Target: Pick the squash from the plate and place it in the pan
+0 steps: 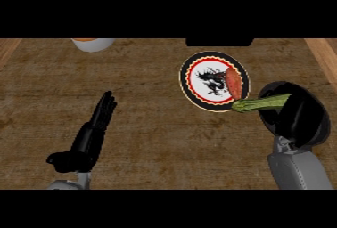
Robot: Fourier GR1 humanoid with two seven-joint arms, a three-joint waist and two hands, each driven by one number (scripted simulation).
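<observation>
1. My right hand (284,116) gripped the squash (262,103), held over the pan's (317,116) left rim, just right of the plate (197,95).
2. My left hand (92,131) rested open at near left on the surface (151,133).
3. Next, I judged, came lowering and releasing inside.

A brown, mottled worktop (151,129) with a worn wood grain fills the view. Lighter wooden strips (326,55) are seen along its far left and far right corners. At the far edge, a pale round vessel (92,43) is cut off left of centre, and a dark block (219,42) right of centre.
</observation>
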